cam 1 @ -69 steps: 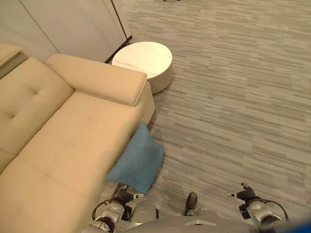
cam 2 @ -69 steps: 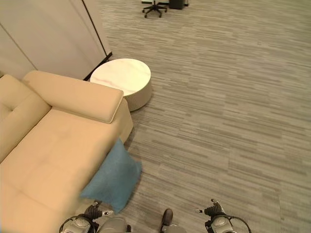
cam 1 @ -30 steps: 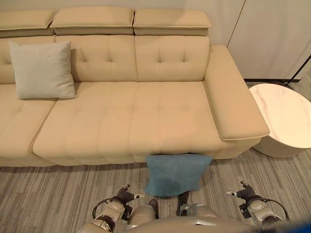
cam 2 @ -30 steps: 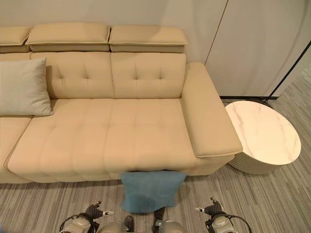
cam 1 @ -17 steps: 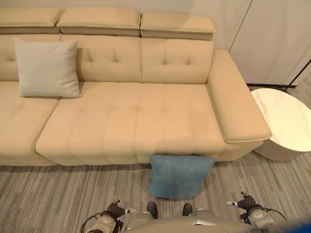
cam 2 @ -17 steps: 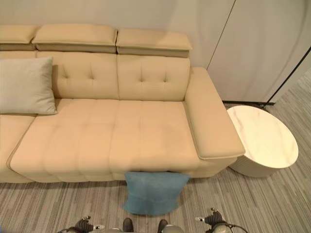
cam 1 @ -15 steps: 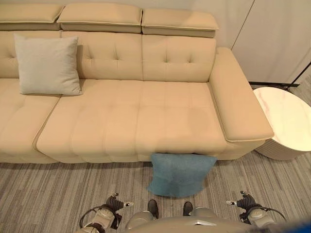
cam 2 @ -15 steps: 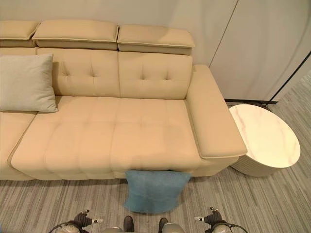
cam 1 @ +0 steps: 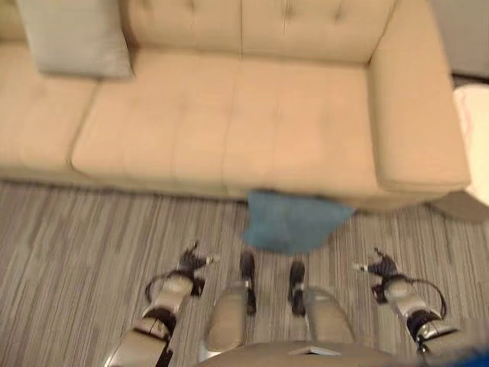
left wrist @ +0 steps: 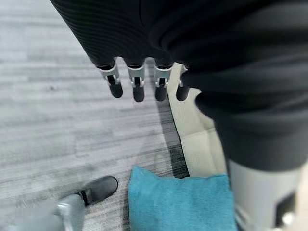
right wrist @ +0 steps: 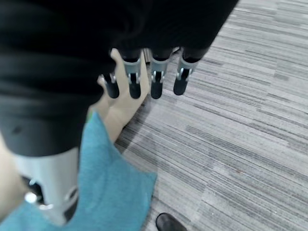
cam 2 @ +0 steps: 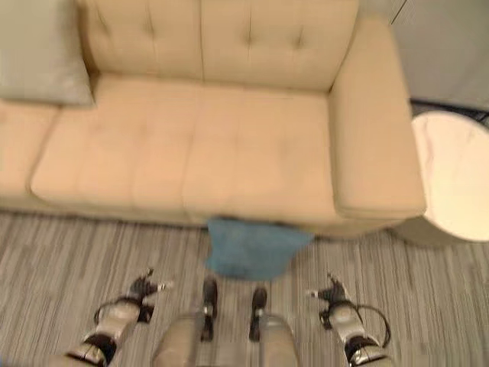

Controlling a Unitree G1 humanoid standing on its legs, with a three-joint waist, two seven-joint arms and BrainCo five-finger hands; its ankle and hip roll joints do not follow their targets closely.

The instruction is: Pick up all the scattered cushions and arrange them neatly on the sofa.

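A blue cushion [cam 1: 294, 220] lies on the carpet [cam 1: 69, 252], propped against the front edge of the sofa [cam 1: 229, 130], under the seat nearest the right armrest. A grey cushion [cam 1: 72, 34] stands on the sofa seat toward its left end, leaning on the backrest. Beside the right armrest is a round white table [cam 2: 454, 176].

The left hand [cam 1: 191, 264] hangs low over the carpet, left of the blue cushion and apart from it — its fingers [left wrist: 138, 89] hang straight and loose, holding nothing. The right hand [cam 1: 380, 267] hangs over the carpet to the right of the cushion, also apart from it; its fingers [right wrist: 156, 84] are likewise straight and empty. Both wrist views show the blue cushion's corner near the sofa base, probably just touching it, though the contact is hard to make out.
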